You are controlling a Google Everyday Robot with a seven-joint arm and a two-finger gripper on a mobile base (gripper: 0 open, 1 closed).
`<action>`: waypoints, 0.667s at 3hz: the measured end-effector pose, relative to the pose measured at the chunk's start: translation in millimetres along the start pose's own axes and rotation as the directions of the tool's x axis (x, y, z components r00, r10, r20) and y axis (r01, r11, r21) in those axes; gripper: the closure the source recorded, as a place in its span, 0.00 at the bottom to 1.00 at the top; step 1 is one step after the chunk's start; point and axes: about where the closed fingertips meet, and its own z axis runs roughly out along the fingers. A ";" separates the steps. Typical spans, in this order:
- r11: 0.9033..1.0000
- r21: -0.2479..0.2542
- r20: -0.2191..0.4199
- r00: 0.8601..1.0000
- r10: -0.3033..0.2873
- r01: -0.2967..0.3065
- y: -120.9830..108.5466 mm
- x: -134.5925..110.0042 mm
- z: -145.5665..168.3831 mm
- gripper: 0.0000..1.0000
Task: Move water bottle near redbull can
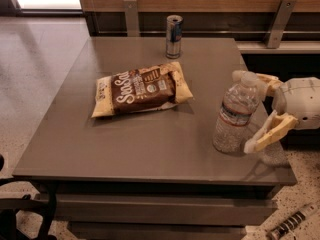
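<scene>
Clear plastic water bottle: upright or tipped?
Upright: the clear ribbed plastic water bottle stands on its base on the grey table. The gripper is at the bottle, fingers open either side.

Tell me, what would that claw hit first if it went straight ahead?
The water bottle: the open gripper, at the table's right edge, points straight at it, fingers seemingly either side, though depth is unclear.

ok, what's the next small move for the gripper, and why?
Probably close the fingers on the water bottle. The gripper is at the right edge of the table, open, one finger either side of the upright bottle. The redbull can stands at the far edge, so a grasp comes first.
</scene>
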 end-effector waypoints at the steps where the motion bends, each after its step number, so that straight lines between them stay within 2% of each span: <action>1: 0.999 -0.019 0.040 0.999 0.030 -0.030 6.2 4.6 12.3 0.16; 2: 0.999 -0.022 0.036 0.999 0.027 -0.026 6.1 3.2 13.4 0.38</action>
